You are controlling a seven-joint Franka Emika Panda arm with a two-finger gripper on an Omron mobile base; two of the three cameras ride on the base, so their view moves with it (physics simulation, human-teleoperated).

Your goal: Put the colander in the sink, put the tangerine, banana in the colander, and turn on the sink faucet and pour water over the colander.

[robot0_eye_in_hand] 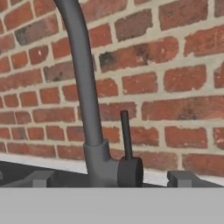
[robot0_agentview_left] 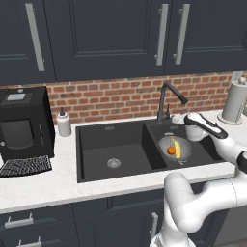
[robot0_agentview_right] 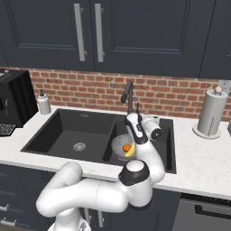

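Note:
The black double-basin sink (robot0_agentview_left: 111, 140) (robot0_agentview_right: 67, 131) holds the silvery colander (robot0_agentview_left: 185, 150) (robot0_agentview_right: 118, 143) in its smaller right basin. Inside the colander lie the tangerine (robot0_agentview_left: 171, 150) (robot0_agentview_right: 127, 147) and the yellow banana (robot0_agentview_left: 179, 146) (robot0_agentview_right: 131, 153). The dark gooseneck sink faucet (robot0_agentview_left: 166, 99) (robot0_agentview_right: 128, 95) (robot0_eye_in_hand: 83, 78) stands behind the basins, with its thin lever (robot0_eye_in_hand: 126, 131) upright; no water shows. My gripper (robot0_agentview_left: 179, 119) (robot0_agentview_right: 134, 118) (robot0_eye_in_hand: 113, 179) is open, level with the faucet base. Its fingertips (robot0_eye_in_hand: 41, 178) stand wide on either side of the base and lever, holding nothing.
A white soap dispenser (robot0_agentview_left: 63, 123) (robot0_agentview_right: 43, 103) stands left of the sink, and beyond it a black coffee machine (robot0_agentview_left: 24, 128). A paper towel roll (robot0_agentview_left: 235, 101) (robot0_agentview_right: 210, 113) is on the counter at the right. The brick wall is close behind the faucet, with dark cabinets overhead.

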